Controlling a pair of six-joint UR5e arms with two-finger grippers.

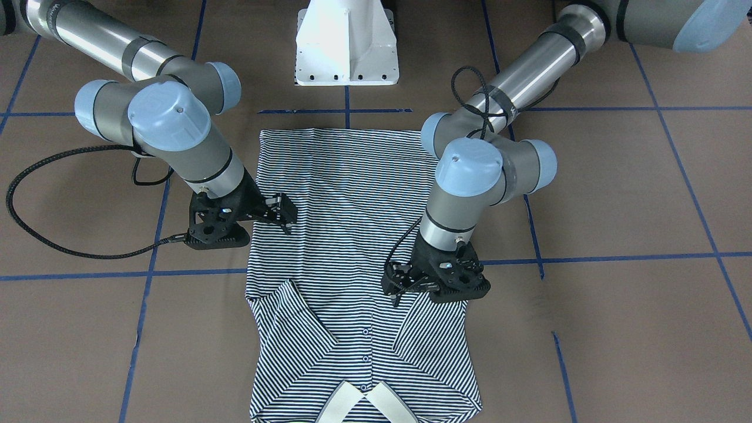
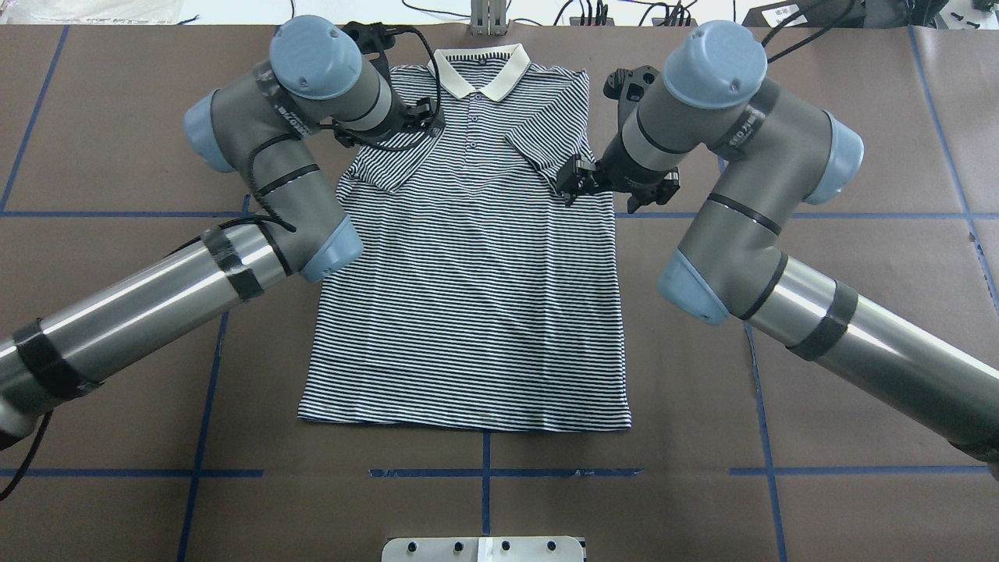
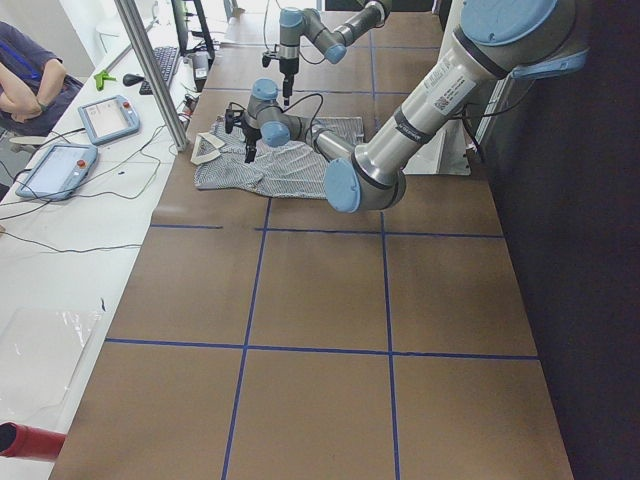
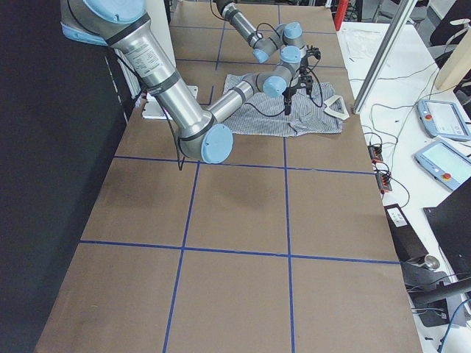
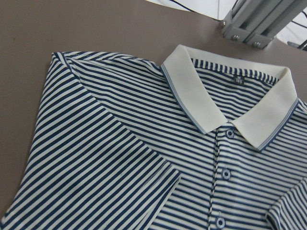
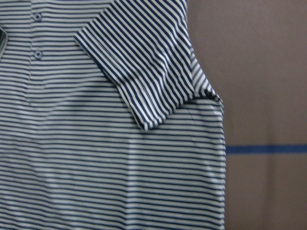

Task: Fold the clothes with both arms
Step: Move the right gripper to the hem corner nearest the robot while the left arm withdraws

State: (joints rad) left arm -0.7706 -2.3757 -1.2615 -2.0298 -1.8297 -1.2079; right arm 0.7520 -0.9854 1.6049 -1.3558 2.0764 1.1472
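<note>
At the far end of the shirt [image 2: 468, 312], both sleeves [image 2: 546, 133] lie folded in. The right gripper [image 1: 286, 216] looks spread; so does the left gripper [image 1: 396, 294]. Next, pinch that end and fold it nearer.

Left arm [image 2: 140, 308] and right arm [image 2: 874, 351]: silver-grey tubes, light-blue joint caps [image 2: 314, 47], black tape bands [image 2: 234, 273], braided cables [image 1: 35, 176].

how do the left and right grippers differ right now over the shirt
The left gripper hangs nearer the collar, over the shirt. The right gripper sits farther from the collar, at the shirt's side edge. The right gripper points mostly down, while the left gripper tilts inward across the fabric. The left gripper's camera shows collar and buttons, the right gripper's a folded sleeve and bare table. Both are black, and neither visibly holds the shirt.
</note>
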